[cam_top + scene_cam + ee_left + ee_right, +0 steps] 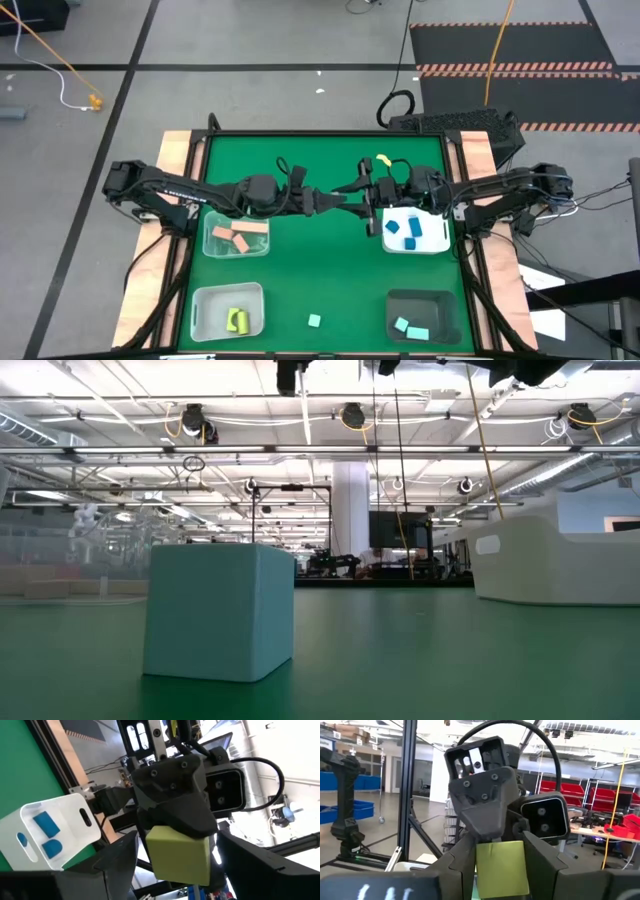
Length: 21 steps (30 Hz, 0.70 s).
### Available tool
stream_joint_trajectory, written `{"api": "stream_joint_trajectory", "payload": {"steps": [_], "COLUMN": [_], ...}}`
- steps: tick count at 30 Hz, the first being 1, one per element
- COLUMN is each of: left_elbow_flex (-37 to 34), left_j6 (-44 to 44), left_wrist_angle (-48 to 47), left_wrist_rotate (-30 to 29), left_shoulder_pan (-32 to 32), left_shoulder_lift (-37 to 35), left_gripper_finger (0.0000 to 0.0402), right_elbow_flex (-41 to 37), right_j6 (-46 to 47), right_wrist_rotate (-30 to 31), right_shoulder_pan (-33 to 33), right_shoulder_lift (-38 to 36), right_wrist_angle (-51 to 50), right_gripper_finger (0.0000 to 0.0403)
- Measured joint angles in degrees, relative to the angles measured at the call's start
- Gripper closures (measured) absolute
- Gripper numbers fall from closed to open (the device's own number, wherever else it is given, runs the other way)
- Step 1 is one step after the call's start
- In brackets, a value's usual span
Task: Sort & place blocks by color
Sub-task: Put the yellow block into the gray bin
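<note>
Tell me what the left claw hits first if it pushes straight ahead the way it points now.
Likely the yellow-green block, which sits between the left claw and the right claw; the two meet nose to nose above mid-table.

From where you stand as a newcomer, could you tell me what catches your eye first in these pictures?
The two arms meet head-on above the middle of the green table, the left gripper and right gripper facing each other with a yellow-green block between them; the right one seems to grip it. Next, a lone light teal cube sits on the bare mat, looming large in the low view.
</note>
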Motion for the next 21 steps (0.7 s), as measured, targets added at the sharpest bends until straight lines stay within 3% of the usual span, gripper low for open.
{"api": "stream_joint_trajectory", "payload": {"steps": [13, 21], "left_elbow_flex": [0.04, 0.04], "left_j6": [-1.1, 0.42], "left_wrist_angle": [0.77, 0.02], "left_wrist_rotate": [0.09, 0.34], "left_shoulder_pan": [0.03, 0.1], "left_shoulder_lift": [-0.09, -0.07], "left_gripper_finger": [0.0252, 0.0244], "right_elbow_flex": [-0.02, -0.02], "right_j6": [0.14, 9.25], "right_wrist_rotate": [0.25, 1.1], "right_shoulder_pan": [0.7, 0.76], "right_shoulder_lift": [-0.09, -2.9], "right_wrist_angle": [1.32, -3.68], "right_gripper_finger": [0.0287, 0.0191]}}
